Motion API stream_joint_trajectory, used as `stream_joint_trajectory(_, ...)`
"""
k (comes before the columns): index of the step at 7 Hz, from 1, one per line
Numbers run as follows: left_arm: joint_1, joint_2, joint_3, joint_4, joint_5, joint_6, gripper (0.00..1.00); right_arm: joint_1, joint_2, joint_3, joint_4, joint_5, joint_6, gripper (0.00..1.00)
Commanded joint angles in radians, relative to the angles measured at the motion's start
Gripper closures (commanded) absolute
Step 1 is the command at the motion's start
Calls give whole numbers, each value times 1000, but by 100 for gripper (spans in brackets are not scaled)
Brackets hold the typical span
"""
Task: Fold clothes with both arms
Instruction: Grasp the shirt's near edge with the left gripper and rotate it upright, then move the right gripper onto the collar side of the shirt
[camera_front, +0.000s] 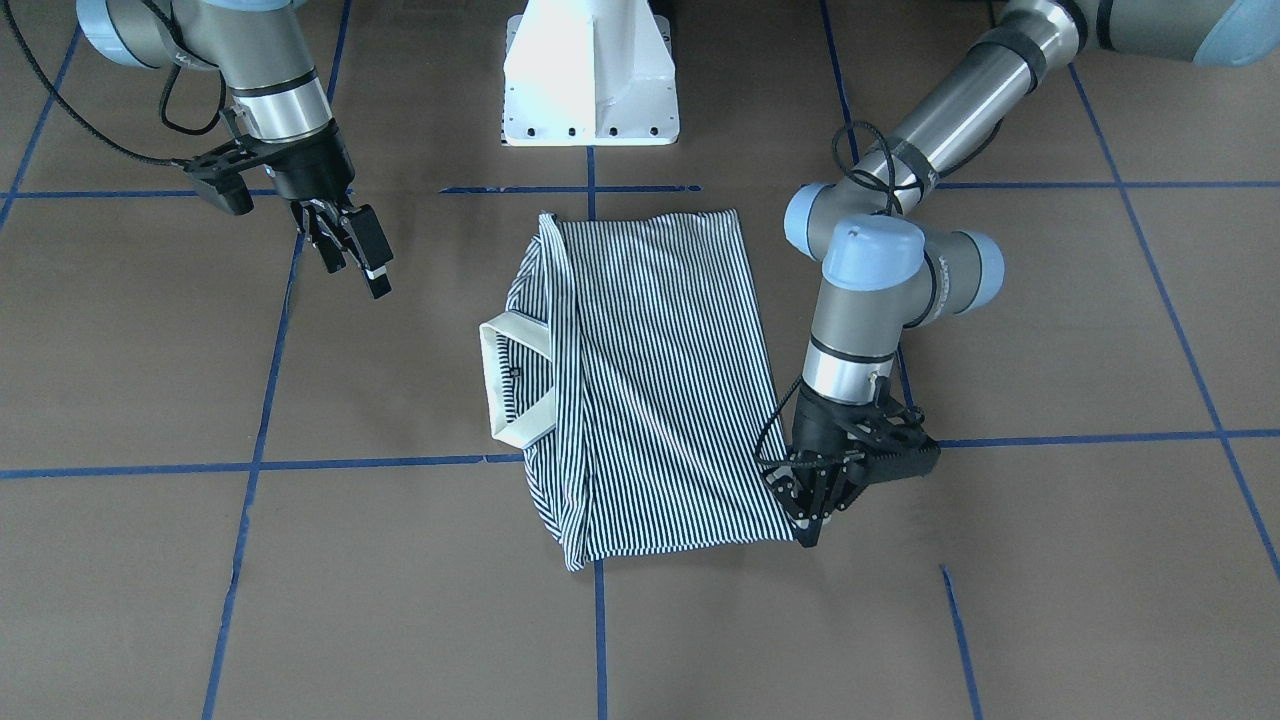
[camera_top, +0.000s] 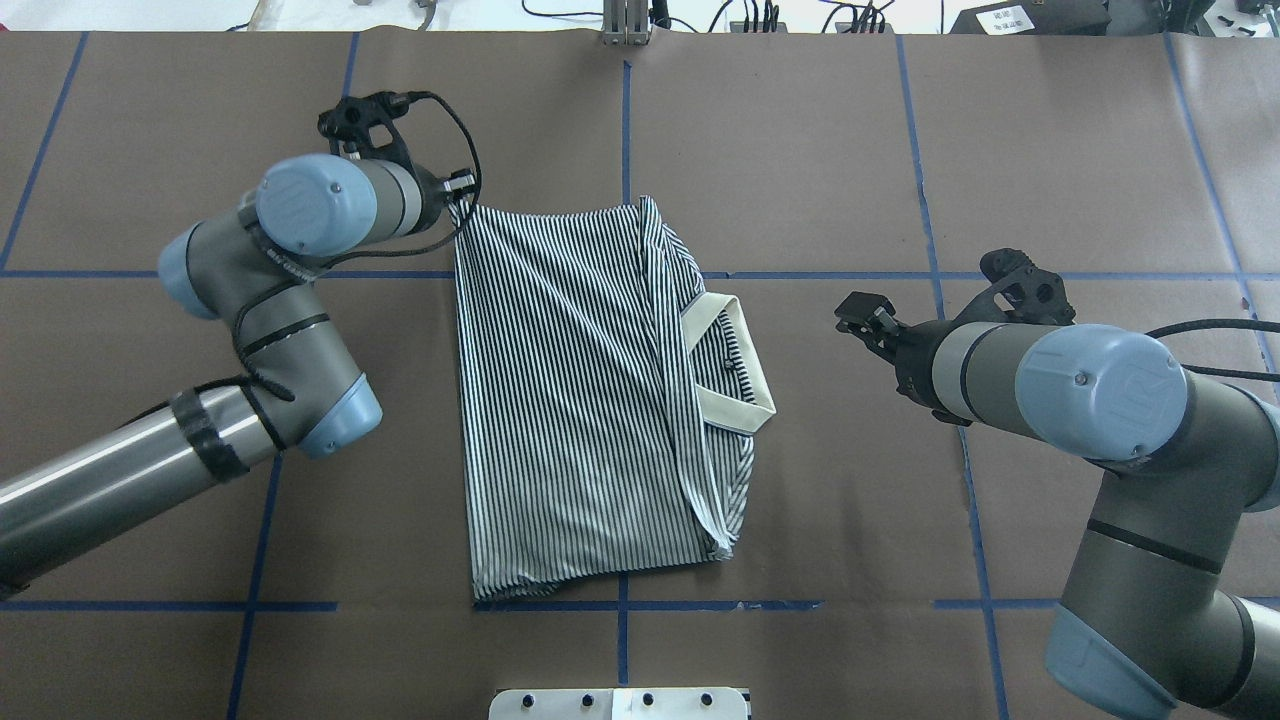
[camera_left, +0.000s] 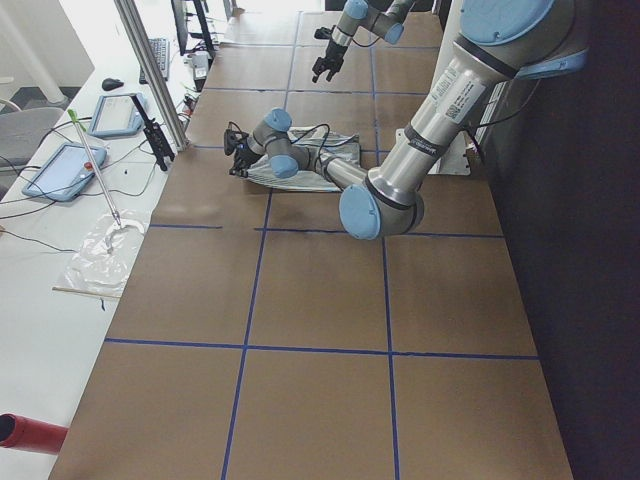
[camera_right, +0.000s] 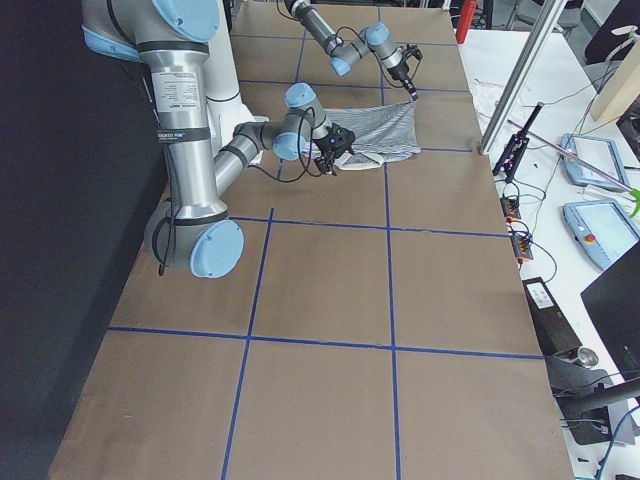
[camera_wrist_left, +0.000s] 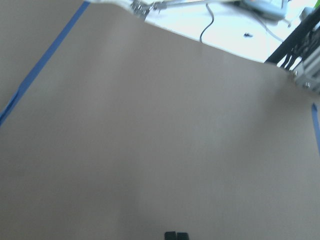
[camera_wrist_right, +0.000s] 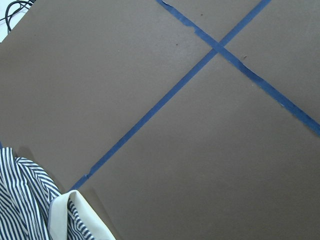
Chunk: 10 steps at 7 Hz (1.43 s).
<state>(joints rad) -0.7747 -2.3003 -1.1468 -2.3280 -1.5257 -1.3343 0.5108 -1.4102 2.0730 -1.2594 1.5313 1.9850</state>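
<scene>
Polo shirt (camera_top: 560, 400) flat mid-table, sides already folded in, collar (camera_top: 745, 370) toward my right. My left gripper (camera_front: 808, 533) pinched on far folded corner; right gripper (camera_front: 355, 270) spread, holding nothing. Hem-to-collar fold already made, I judge.

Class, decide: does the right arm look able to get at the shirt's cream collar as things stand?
Probably yes: the right gripper hangs beside the collar with only bare table between, and the left gripper is off at the shirt's opposite edge.
</scene>
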Motion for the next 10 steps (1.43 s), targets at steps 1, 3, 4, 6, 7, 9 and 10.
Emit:
stream_joint_trajectory(1, -29, -45, 102, -45, -5, 38, 71, -2, 57, -17, 2, -3, 0, 0)
stream_joint_trajectory(3, -26, 35, -70, -68, -30, 30, 35, -40, 236, -112, -43, 4, -2, 0)
stream_joint_trajectory(4, -20, 123, -205, -57, -83, 30, 35, -69, 334, -172, -84, 7, -14, 0)
stream_joint_trajectory(6, -20, 154, -261, -57, -146, 27, 35, -147, 465, -238, -206, 4, -284, 0)
stream_joint_trajectory(7, -18, 154, -260, -56, -148, 27, 35, -179, 487, -288, -218, 15, -395, 0)
stream_joint_trajectory(9, -18, 154, -260, -57, -148, 27, 36, -189, 626, -411, -427, 56, -614, 0)
stream_joint_trajectory(10, -18, 154, -260, -57, -148, 27, 36, -210, 613, -428, -433, 84, -664, 0)
